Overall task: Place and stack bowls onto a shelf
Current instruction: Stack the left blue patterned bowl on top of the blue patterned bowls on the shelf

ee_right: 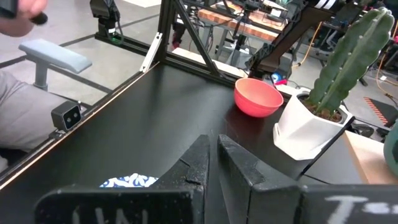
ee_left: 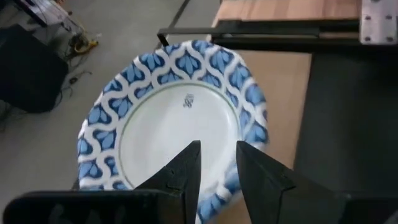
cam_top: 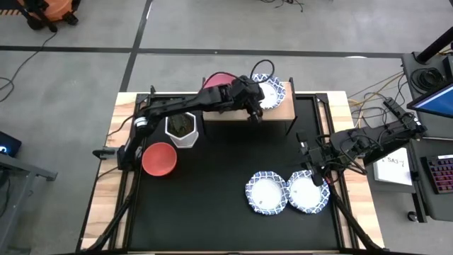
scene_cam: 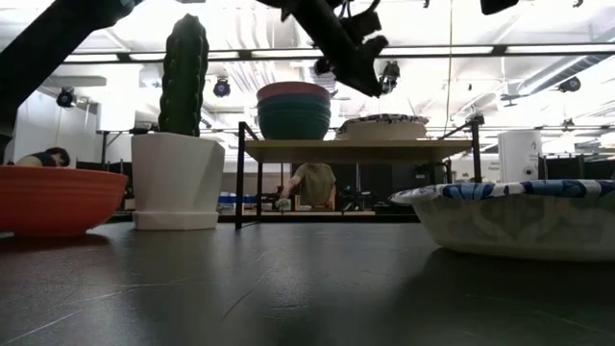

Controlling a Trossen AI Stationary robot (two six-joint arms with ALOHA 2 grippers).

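Observation:
The light-wood shelf (cam_top: pixel 282 113) stands at the table's far edge. On it, a stack of plain bowls (scene_cam: pixel 293 111), pink-red on top of green-blue, stands on the left part. A blue-and-white patterned bowl (ee_left: pixel 174 118) rests on its base on the right part (scene_cam: pixel 381 126). My left gripper (ee_left: pixel 217 165) hovers above this bowl's near rim, narrowly open and clear of it (scene_cam: pixel 365 72). A red bowl (cam_top: pixel 159 159) and two patterned bowls (cam_top: pixel 267 193) (cam_top: pixel 308 193) sit on the black table. My right gripper (cam_top: pixel 315 170) waits shut above the right patterned bowl.
A white hexagonal pot with a cactus (cam_top: pixel 182 129) stands just left of the shelf, between it and the red bowl. The shelf's middle (scene_cam: pixel 341 144) shows bare wood. A person (scene_cam: pixel 314 183) sits beyond the table's far side; another person's sleeve (ee_right: pixel 18 130) is at the table's edge.

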